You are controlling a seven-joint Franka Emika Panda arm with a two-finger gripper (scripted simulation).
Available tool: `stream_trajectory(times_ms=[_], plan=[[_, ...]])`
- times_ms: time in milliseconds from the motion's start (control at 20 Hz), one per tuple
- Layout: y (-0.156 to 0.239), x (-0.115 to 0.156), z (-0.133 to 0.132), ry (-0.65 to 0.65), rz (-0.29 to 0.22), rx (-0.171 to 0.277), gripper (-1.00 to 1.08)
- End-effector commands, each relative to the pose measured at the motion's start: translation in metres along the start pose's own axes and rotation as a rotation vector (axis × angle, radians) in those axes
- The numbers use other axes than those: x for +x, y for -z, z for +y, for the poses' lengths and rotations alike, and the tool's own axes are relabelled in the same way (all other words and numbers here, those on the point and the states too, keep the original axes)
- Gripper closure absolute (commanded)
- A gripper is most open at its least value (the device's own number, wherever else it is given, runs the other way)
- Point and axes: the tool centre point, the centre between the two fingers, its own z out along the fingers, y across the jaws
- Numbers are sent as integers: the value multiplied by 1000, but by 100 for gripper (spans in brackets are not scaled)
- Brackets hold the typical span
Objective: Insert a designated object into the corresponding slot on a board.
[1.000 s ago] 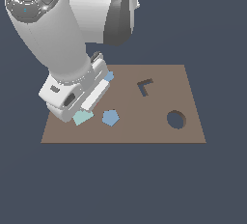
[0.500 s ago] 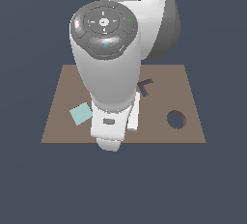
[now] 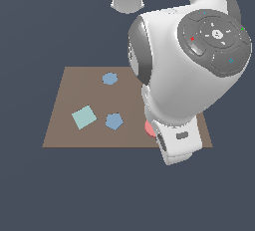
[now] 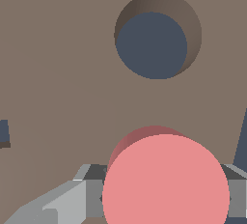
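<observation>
Looking through the wrist view, we saw the small flat salmon-red round disc (image 4: 165, 182) gripped between the grey gripper (image 4: 159, 196) fingers (image 4: 62, 203), poised over the flat brown rectangular board (image 4: 58, 73). The dark round hole (image 4: 152, 44) lay just beyond the disc, apart from it, with bare board between them. In the exterior view, the bulky white arm (image 3: 189, 75) hid the hole and most of the disc (image 3: 149, 128), leaving only a red sliver. At the frame's left, the pale teal square (image 3: 83, 117) and blue pentagon (image 3: 114, 121) sat well apart from the disc.
</observation>
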Motion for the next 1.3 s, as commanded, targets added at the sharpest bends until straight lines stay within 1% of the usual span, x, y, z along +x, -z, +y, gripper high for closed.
stream_trajectory(times_ms=[0, 250, 450, 650, 1050, 1100, 1250], plan=[[1, 23, 5, 86, 0, -1, 108], [1, 63, 8, 228, 0, 0, 108], [1, 83, 7, 299, 0, 0, 108], [2, 91, 5, 328, 0, 0, 108], [-9, 91, 4, 329, 0, -1, 108], [-9, 91, 4, 329, 0, -1, -92], [-9, 91, 4, 329, 0, -1, -92]])
